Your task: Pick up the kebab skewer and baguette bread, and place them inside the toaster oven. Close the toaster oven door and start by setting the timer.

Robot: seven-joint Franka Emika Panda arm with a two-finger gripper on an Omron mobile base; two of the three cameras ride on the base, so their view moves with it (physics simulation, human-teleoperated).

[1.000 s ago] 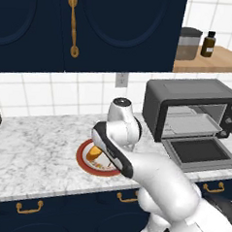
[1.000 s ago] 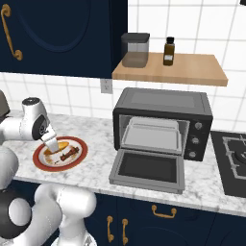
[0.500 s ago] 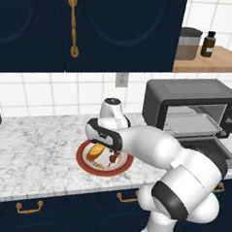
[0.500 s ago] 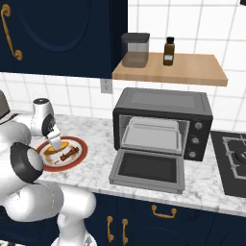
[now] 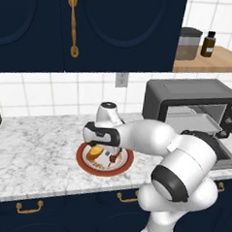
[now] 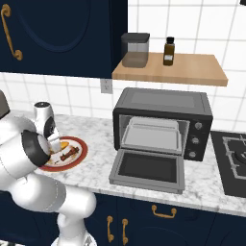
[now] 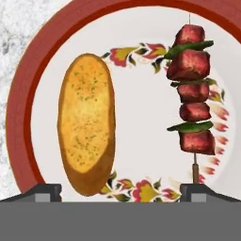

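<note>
Down low in the hand view, fingertips (image 7: 44, 192) poking up at the bottom corners, spread wide, nothing between them. Gripper (image 5: 102, 147) hovering just over the plate (image 7: 19, 99), jaws fully apart and empty — looks like a lineup for a first pick.

Straight ahead on the plate: bread (image 7: 86, 123) lying flat at left of frame, long axis running up and down, near end just above the left fingertip. Skewer (image 7: 190, 92) lying flat at right of frame, parallel to the bread, stick end pointing toward the right fingertip. Well apart from each other, bare white plate between. Wide jaws straddling the bread but not the skewer, centred on neither, so a sideways shift probably needed before closing on either one.

From the left base view, plate at centre of frame on the marble counter (image 5: 38, 142), arm curling over from lower right, hand pointing down.

Further back, in the right base view: oven (image 6: 163, 122) at centre right, door (image 6: 148, 169) dropped flat toward the camera, rack (image 6: 151, 135) exposed and ready for loading. Knobs (image 6: 195, 140) down the right side, untouched. Nothing in the oven, door not yet closed, timer not yet set.

Farthest, upper frame: wooden shelf (image 6: 192, 69) with a canister (image 6: 134, 49) and a dark bottle (image 6: 168, 51).
</note>
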